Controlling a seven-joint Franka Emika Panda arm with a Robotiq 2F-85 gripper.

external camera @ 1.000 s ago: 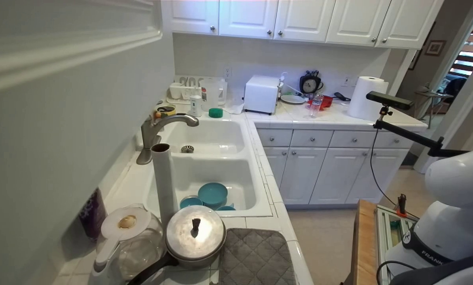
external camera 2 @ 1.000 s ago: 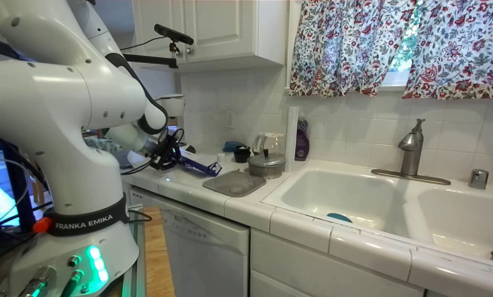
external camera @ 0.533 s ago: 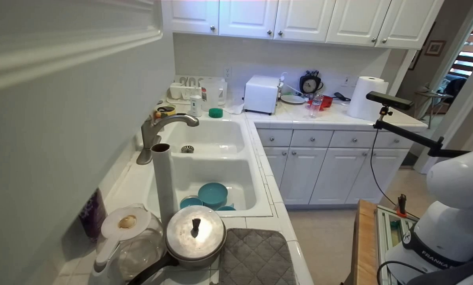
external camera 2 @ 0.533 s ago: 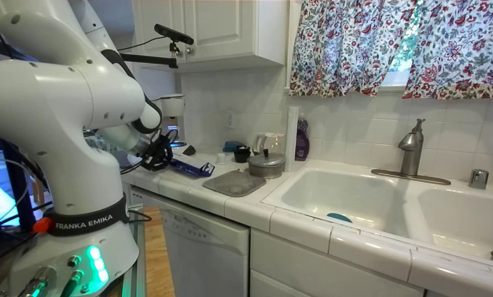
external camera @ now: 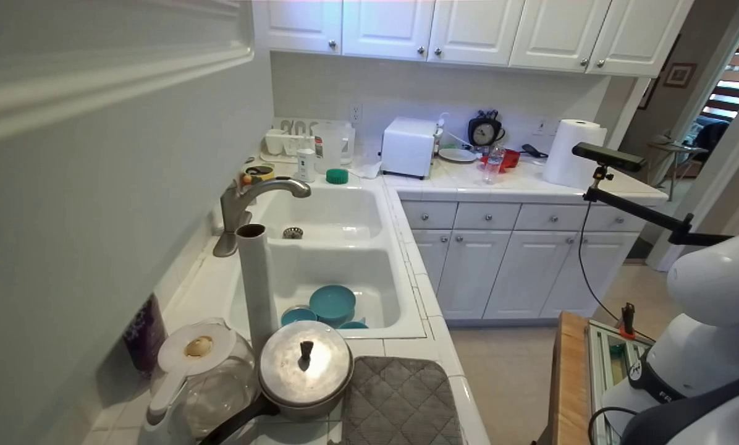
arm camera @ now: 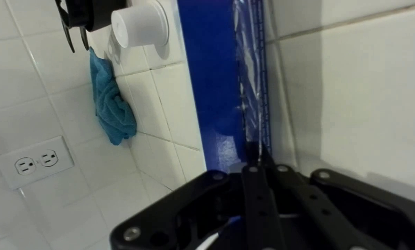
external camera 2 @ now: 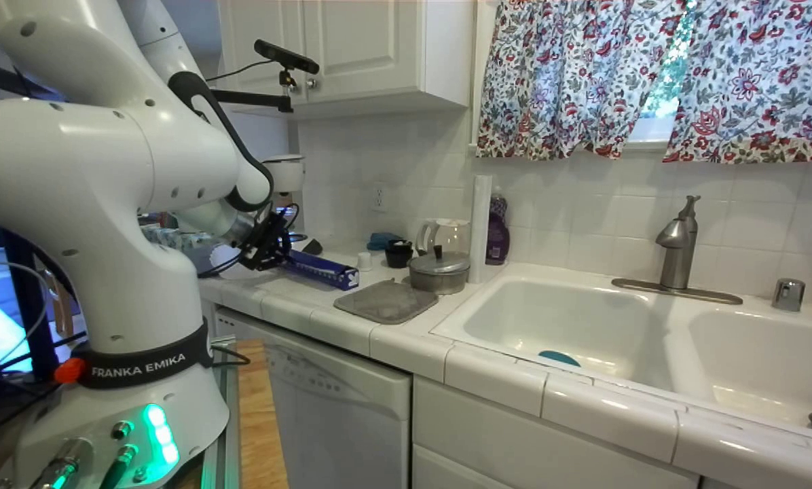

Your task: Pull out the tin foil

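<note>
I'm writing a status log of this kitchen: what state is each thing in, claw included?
Foil box: apparently open along one long side
Tin foil: exposed there, no long sheet in view
Claw: closed, apparently on the tin foil
Saucepan: lidded
Carafe: lidded
Tall tube: upright
White cup: upside down
Teal cloth: crumpled
Outlet above the cloth: nothing plugged in
Faucet: no water running
Dishwasher: shut
Curtains: drawn, gap between them

In an exterior view, white capitals reading FRANKA EMIKA stand on the black band (external camera 2: 141, 365) around the robot's base (external camera 2: 111, 418), off the front edge of the desk (external camera 2: 491, 379); in an exterior view that band (external camera: 654, 384) shows a pale emblem and only the lettering's start. The mark on the end of the blue box (external camera 2: 321, 268), near the front edge, is unreadable.
</note>
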